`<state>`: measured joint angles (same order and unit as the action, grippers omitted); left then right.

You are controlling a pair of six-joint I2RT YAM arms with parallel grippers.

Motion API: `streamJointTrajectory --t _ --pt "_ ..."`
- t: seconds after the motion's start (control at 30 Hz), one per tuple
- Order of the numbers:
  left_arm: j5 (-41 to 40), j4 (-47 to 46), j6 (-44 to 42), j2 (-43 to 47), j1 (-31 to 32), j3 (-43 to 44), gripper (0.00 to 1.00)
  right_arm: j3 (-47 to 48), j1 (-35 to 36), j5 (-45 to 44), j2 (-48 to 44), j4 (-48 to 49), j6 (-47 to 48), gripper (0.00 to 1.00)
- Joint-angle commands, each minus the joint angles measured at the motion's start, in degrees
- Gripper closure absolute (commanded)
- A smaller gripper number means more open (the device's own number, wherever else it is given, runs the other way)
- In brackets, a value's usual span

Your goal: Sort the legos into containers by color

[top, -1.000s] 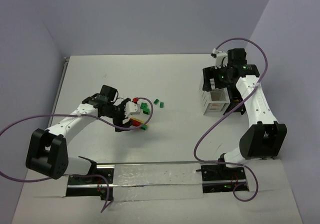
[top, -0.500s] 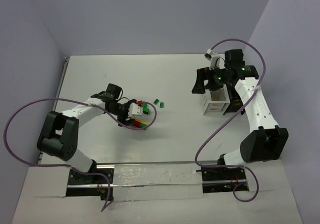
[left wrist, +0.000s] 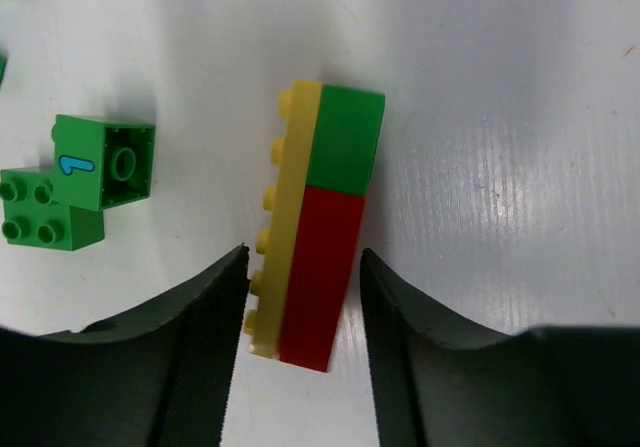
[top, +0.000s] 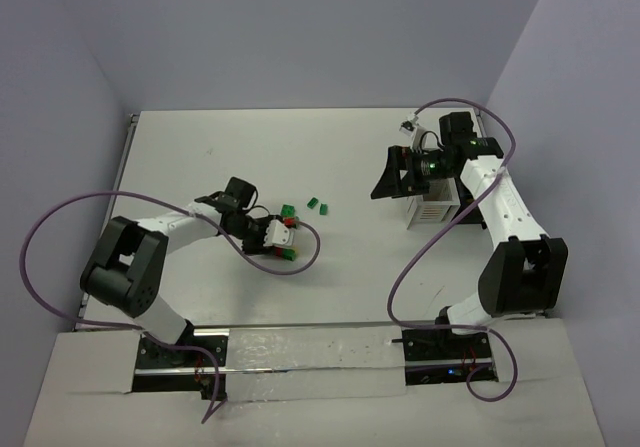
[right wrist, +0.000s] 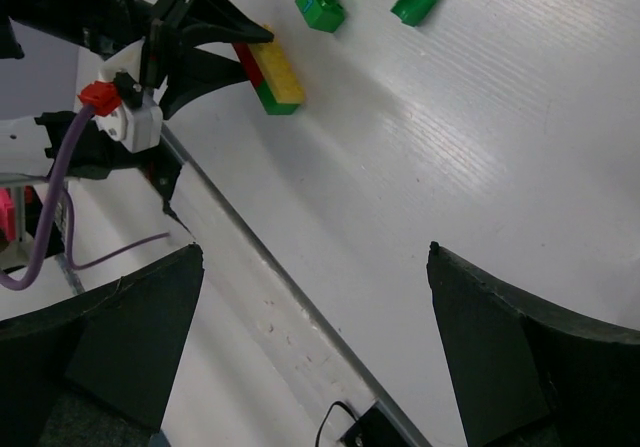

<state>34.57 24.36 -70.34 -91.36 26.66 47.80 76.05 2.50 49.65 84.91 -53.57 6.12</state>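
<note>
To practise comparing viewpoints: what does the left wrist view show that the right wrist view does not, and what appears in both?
Only left wrist: the blue number on a green brick. Only right wrist: the open right gripper and a purple cable. Both: the yellow, red and green stack, flanked by the left gripper.

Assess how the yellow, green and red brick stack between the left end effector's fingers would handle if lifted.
Probably rigid: the brick stack looks like hard moulded plastic. Its smooth sides could slip in the left end effector. It might split at the seams, being separate bricks pressed together.
</note>
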Motion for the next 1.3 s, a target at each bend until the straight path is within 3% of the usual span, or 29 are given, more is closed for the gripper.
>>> streamJointTrajectory --t 0.0,0.07,0.17,0.23,0.27,0.33,0.43,0.57,0.87,1.13,1.27 --pt "0.89 1.08 -2.16 -1.57 0.88 2.05 0.52 0.41 0.33 3.42 -0.24 1.91 -1.32 0.00" --pt "0.23 1.19 -1.27 -1.45 1.27 2.05 0.60 0.30 0.31 3.11 -0.74 2.26 -1.84 0.00" --pt "-1.08 -0.70 4.74 0.30 2.42 2.21 0.86 -0.29 0.14 2.21 -1.94 4.61 -3.65 0.00" --pt "-3.62 -2.82 14.21 2.41 3.04 4.20 1.00 -0.38 -0.39 1.25 -3.60 7.14 -5.84 0.00" --pt "-3.63 -2.83 14.26 3.09 3.13 4.23 1.00 -0.38 -0.39 1.24 -3.61 7.16 -6.19 0.00" --pt "-7.98 -5.72 30.90 6.00 3.22 8.25 1.00 0.56 -0.57 0.19 -5.84 11.69 -10.66 0.00" --pt "-11.62 -6.79 45.90 10.94 3.53 11.08 1.00 0.55 -0.22 0.80 -6.80 16.39 -17.35 0.00" --pt "-18.30 -6.99 55.81 16.02 5.14 14.42 1.00 2.87 4.71 3.54 -3.80 20.12 -22.97 0.00" --pt "-22.54 -4.34 58.42 16.69 9.07 19.01 1.00 5.26 14.26 8.85 2.62 28.21 -30.73 0.03" --pt "-22.79 -4.08 58.88 15.87 11.28 20.93 1.00 7.41 16.83 9.85 7.29 28.26 -32.73 0.04" --pt "-23.11 -3.82 58.88 15.40 12.10 21.78 1.00 6.80 17.10 11.78 9.10 30.51 -35.10 0.11"
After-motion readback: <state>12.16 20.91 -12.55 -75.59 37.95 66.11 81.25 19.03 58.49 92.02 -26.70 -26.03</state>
